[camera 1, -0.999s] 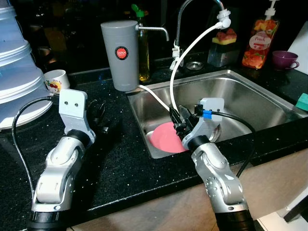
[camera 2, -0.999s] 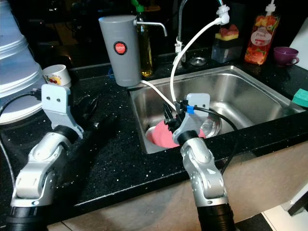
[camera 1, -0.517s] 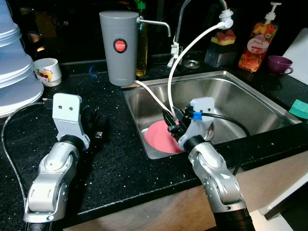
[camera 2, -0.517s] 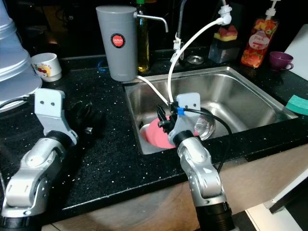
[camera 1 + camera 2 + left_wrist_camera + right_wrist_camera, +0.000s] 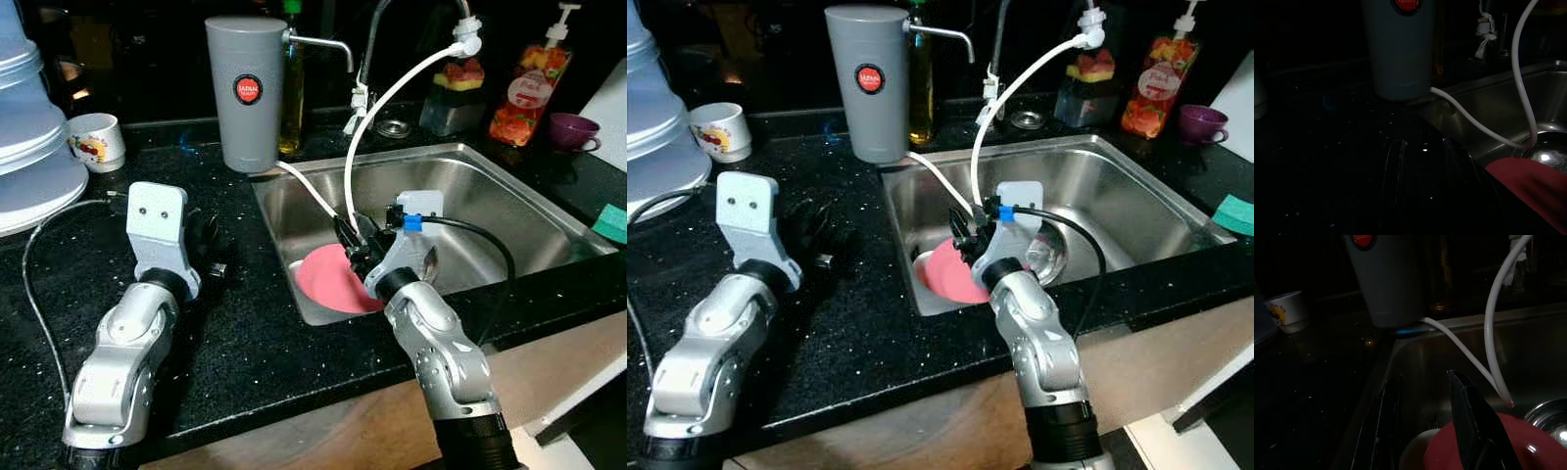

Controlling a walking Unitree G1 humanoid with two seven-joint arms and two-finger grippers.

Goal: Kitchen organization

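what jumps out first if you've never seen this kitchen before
The pink plate lying in the left part of the steel sink stands out most, with the right tool held open just above its edge. Behind it, a tall grey canister stands on the black counter at the sink's back left corner, and white hoses loop down into the basin.
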